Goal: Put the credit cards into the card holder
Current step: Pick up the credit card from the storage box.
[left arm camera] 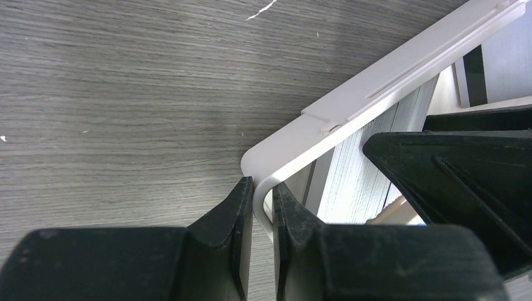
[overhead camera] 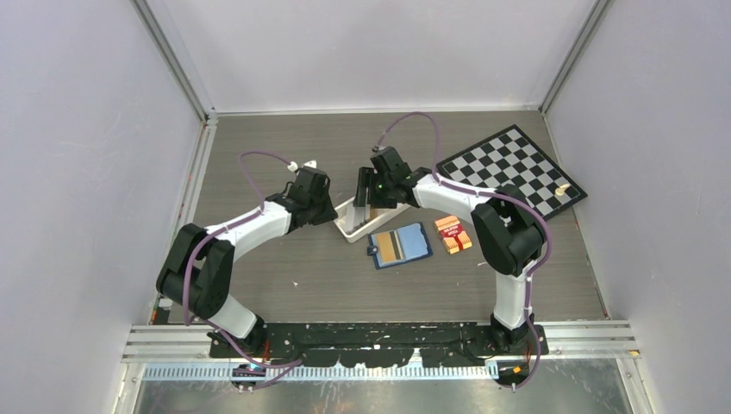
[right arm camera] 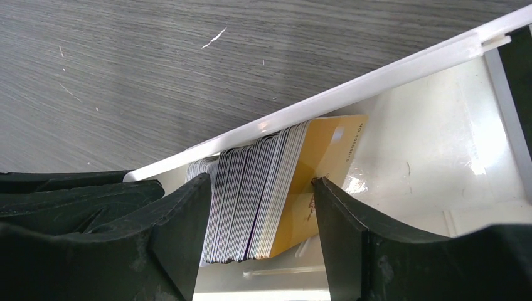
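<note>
A stack of credit cards stands on edge inside a long white tray, with a gold card at its front. My right gripper is open and straddles this stack; its right fingertip touches the gold card. My left gripper is shut on the tray's end wall at a rounded corner. The card holder lies open and blue on the table just right of the tray, with tan and grey cards showing in it. From above, the right gripper hangs over the tray.
A red-orange banded pack lies right of the card holder. A checkerboard sits at the back right, with a small pale piece on its edge. Grey walls enclose the wooden table on three sides.
</note>
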Controlling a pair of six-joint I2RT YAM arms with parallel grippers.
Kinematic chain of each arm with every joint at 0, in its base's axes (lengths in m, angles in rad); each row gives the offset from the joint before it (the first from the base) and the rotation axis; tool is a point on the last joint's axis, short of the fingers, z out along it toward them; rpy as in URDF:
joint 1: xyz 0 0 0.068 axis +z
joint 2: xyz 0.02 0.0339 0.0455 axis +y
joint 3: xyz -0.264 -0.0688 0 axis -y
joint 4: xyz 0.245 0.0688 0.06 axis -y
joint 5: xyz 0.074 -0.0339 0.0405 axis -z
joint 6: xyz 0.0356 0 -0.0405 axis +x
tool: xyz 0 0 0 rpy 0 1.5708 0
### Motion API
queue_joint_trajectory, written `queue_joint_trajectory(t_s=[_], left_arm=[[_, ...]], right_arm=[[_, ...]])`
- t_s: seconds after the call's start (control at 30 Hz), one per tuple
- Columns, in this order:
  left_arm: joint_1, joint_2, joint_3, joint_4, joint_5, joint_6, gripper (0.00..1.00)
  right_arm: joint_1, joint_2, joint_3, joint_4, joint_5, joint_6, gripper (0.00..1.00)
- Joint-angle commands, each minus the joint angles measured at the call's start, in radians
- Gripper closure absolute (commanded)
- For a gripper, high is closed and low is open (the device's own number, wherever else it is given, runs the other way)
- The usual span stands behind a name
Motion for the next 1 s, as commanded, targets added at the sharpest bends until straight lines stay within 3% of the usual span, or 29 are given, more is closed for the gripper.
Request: queue_joint_trajectory(t_s=[0.0, 0.43, 0.67, 0.97], left_arm=[[-0.006, -0.052, 0.008, 0.036, 0.028, 0.017, 0.91], [-0.006, -0.047, 0.011, 0.030, 0.029, 0.018, 0.91], [-0.006, -0.044, 0.013, 0.027, 0.029, 0.020, 0.91], [-0.006, -0.043, 0.015, 0.024, 0.030, 0.022, 0.91]], right_arm=[[0.019, -0.033, 0.032, 0.057, -0.033, 0.035, 0.35], [0.020, -0.077, 0.009, 0.059, -0.028, 0.044, 0.43], [0.021, -0.086, 0.004, 0.059, -0.027, 0.046, 0.52], [0.021, -0.065, 0.015, 0.039, -0.029, 0.034, 0.82]])
